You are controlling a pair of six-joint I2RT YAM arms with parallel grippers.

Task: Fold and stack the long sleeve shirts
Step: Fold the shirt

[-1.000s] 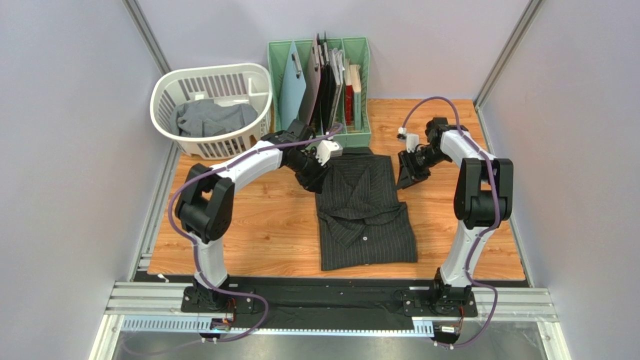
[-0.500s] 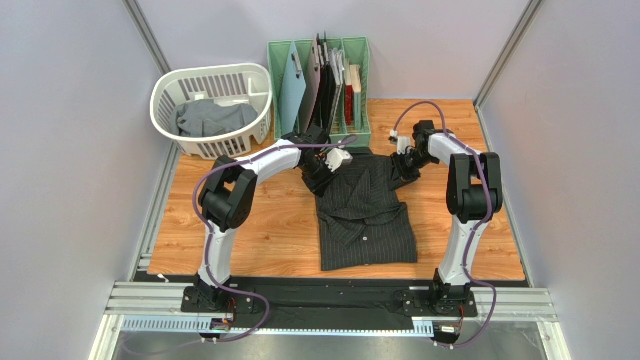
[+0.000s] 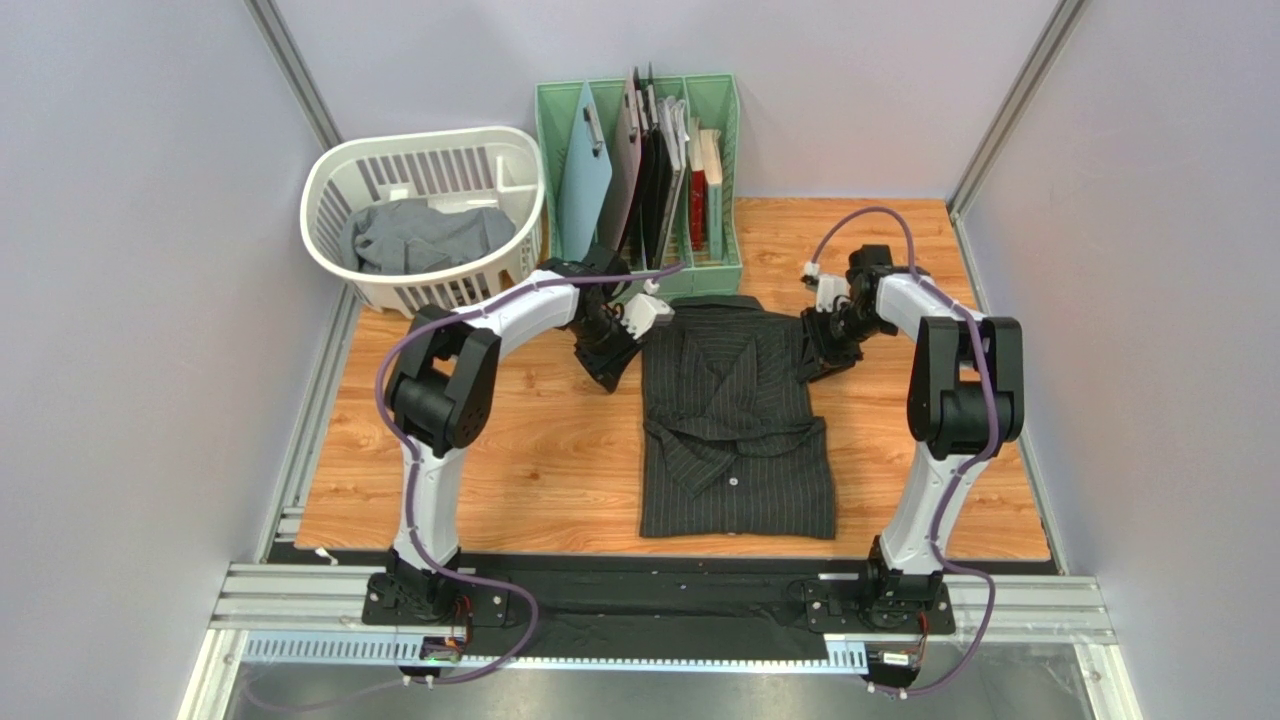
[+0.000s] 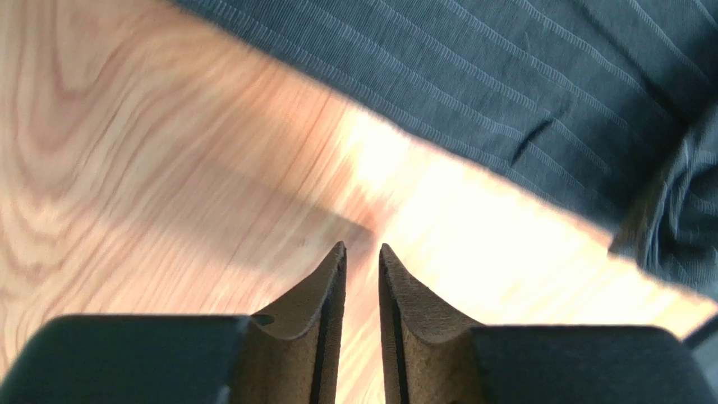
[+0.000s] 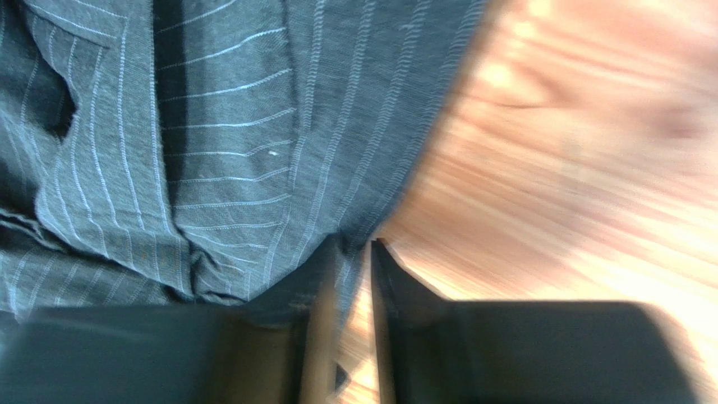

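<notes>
The black pinstripe shirt (image 3: 736,435) lies folded flat at the table's middle, collar and buttons up. It also shows in the left wrist view (image 4: 522,76) and the right wrist view (image 5: 227,143). My left gripper (image 3: 601,357) rests on bare wood just left of the shirt's upper left edge; its jaws (image 4: 361,246) stand a narrow gap apart with nothing between them. My right gripper (image 3: 830,342) is at the shirt's upper right edge, nearly shut, with the hem between its tips (image 5: 354,244). The plain grey shirt (image 3: 428,236) lies crumpled in the basket.
A white laundry basket (image 3: 313,203) stands at the back left. A green rack (image 3: 559,150) of flat boards and folders stands at the back middle, just behind the shirt's top. The wooden table (image 3: 496,450) ends at grey walls on both sides.
Both grippers moved outward from the shirt's top. The left one slid off the cloth onto the wood. The shirt's upper part now lies slightly further right.
</notes>
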